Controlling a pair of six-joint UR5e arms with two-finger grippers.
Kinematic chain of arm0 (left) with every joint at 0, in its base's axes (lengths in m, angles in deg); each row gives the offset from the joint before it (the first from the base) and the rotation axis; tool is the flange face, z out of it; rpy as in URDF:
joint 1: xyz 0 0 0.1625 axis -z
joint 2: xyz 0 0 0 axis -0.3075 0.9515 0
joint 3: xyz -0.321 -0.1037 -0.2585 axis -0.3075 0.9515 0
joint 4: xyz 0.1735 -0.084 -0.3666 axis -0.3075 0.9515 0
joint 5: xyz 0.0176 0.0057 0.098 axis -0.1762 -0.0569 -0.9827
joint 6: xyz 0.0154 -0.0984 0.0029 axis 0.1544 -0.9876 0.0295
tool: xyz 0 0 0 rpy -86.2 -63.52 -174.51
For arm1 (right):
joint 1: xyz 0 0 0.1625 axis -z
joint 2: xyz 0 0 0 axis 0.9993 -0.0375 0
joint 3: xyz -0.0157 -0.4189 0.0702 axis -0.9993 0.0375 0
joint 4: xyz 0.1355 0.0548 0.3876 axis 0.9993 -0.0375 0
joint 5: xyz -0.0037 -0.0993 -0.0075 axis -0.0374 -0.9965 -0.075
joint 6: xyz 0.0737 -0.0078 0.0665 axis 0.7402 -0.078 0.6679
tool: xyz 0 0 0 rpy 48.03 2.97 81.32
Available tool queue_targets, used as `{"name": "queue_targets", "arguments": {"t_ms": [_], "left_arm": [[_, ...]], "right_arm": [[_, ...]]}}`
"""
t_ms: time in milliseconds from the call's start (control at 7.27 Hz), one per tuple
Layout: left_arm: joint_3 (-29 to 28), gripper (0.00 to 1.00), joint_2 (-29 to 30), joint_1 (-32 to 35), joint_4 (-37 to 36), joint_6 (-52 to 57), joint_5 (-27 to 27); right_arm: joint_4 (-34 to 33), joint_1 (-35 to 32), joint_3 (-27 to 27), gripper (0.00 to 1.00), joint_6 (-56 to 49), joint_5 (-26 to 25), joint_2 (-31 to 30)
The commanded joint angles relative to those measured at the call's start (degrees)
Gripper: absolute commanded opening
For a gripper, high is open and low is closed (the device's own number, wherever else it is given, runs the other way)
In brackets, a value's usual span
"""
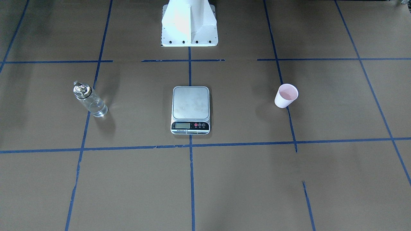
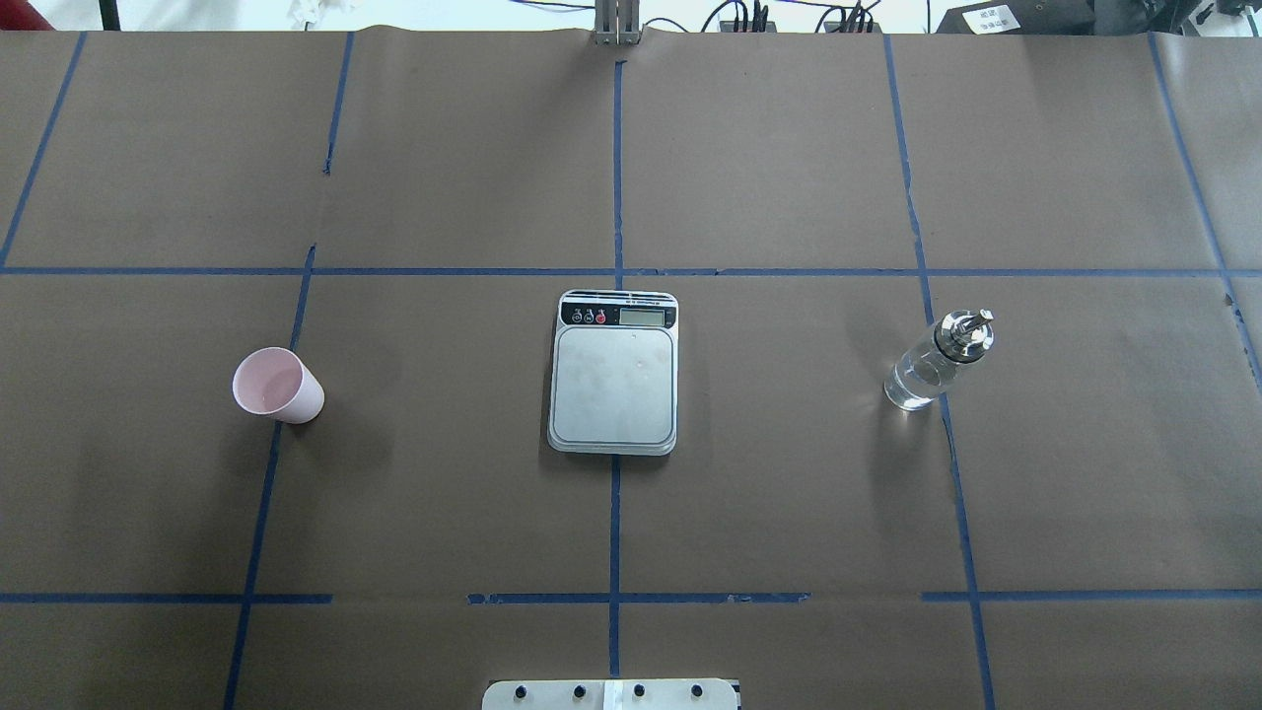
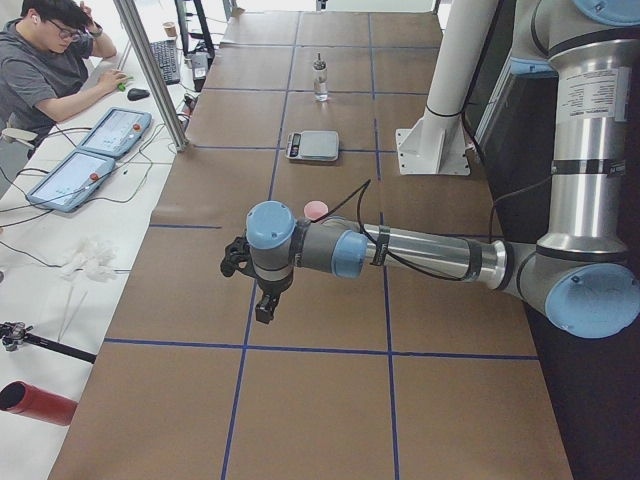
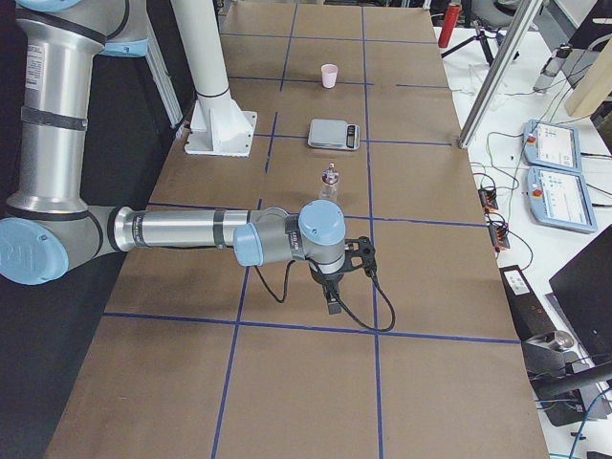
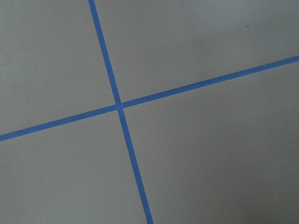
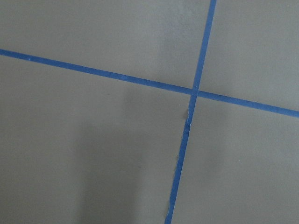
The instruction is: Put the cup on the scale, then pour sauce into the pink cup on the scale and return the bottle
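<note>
left fingers [image 3: 263, 310]: only show up in the left side view, pointing down over the counter [image 2: 789, 493]. They're out past the cup on the robot's left of the scale. Honestly can't tell if they're spread or pressed together.
right fingers [image 4: 332, 301]: same deal, only in the right side view. They point down over the counter, out past the bottle on the scale's other side. Can't tell their state either.
wrist cams: both just show a cross of blue tape [image 5: 118, 105] on the brown counter, nothing between the fingers that I can see.
arms: each one is stretched out low and roughly level from the robot's side, the left arm [image 3: 420, 252] and the right arm [image 4: 182, 229].
cup [image 2: 276, 387]: upright on the counter, well apart from the scale on the robot's left. It's touching nothing and sits right by a tape line, so it's not on the scale yet.
scale [image 2: 614, 385]: flat in the middle on the centre tape line, with the display strip facing away from the robot base [image 1: 189, 24].
bottle [image 2: 935, 360]: upright, well apart from the scale on the robot's right, silver spout cap on.
sauce [image 2: 912, 380]: clear liquid visible inside the bottle.
person [image 3: 45, 60]: seated at a desk beside the counter, on the far side of the scale from the robot.
</note>
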Motion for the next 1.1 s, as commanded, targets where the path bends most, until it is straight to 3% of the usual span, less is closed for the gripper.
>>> {"name": "queue_targets", "arguments": {"t_ms": [0, 275, 412, 688, 962], "left_arm": [[2.3, 1.00, 0.2, 0.0, 11.8, -0.3, -0.2], [0.3, 1.00, 1.2, 0.0, 30.1, -1.2, 0.0], [0.2, 1.00, 1.4, 0.0, 31.8, -7.0, 0.4], [-1.1, 1.00, 1.6, 0.0, 37.4, -8.0, 0.5], [-0.6, 1.00, 1.6, -6.8, 41.0, -15.7, 2.0]], "right_arm": [[8.8, 0.0, 1.2, 1.00, 0.1, -0.5, 3.8], [8.8, 0.0, 4.0, 1.00, 0.5, 0.2, 6.3], [8.9, 0.0, 4.4, 1.00, 0.5, 0.2, 6.3], [8.9, 0.0, 4.4, 1.00, 0.5, 0.5, 6.3], [8.9, 0.0, 4.0, 1.00, 0.5, 1.5, 6.3]]}}
